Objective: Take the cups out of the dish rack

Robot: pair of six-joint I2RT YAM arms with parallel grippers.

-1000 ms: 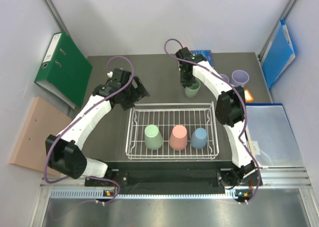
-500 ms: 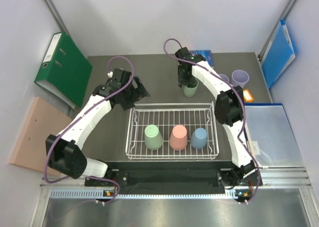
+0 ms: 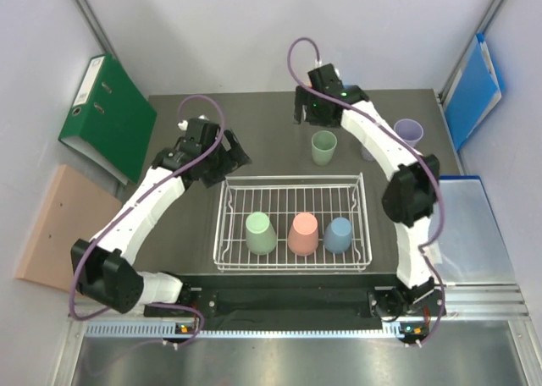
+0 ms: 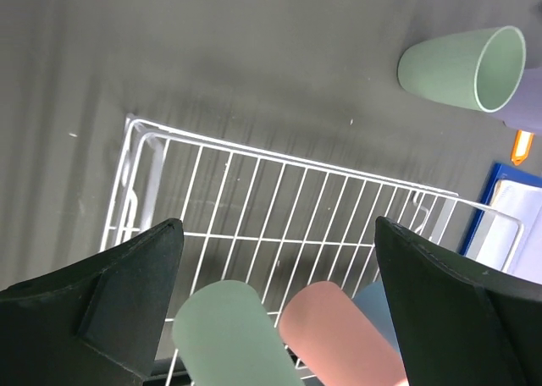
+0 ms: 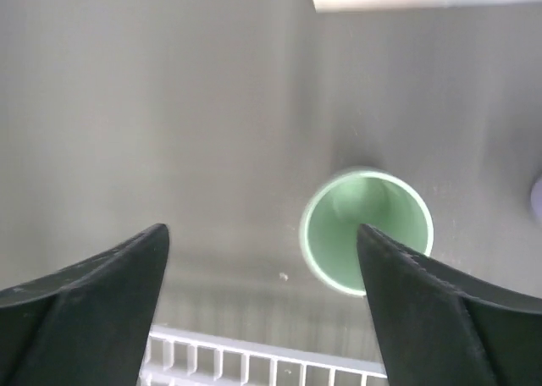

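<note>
Three cups stand in the white wire dish rack (image 3: 288,180): a light green tapered plastic tumbler (image 3: 261,233), a salmon pink tumbler (image 3: 303,234) and a light blue tumbler (image 3: 339,234). They sit in a row along its near side, all mouth-down with their long axes upright. Seen from above, the green one lies at about 5 o'clock from my left fingers (image 3: 233,153). Those hang over the dark grey tabletop (image 3: 254,115) just off the rack's far left corner, spread wide and holding nothing. I judge that arm the nearer one for that cup. A second light green tumbler (image 3: 323,147) stands mouth-up on the tabletop beyond the rack, at about 6 o'clock from my right fingers (image 3: 312,109). Those fingers are wide apart, clear of it and empty.
</note>
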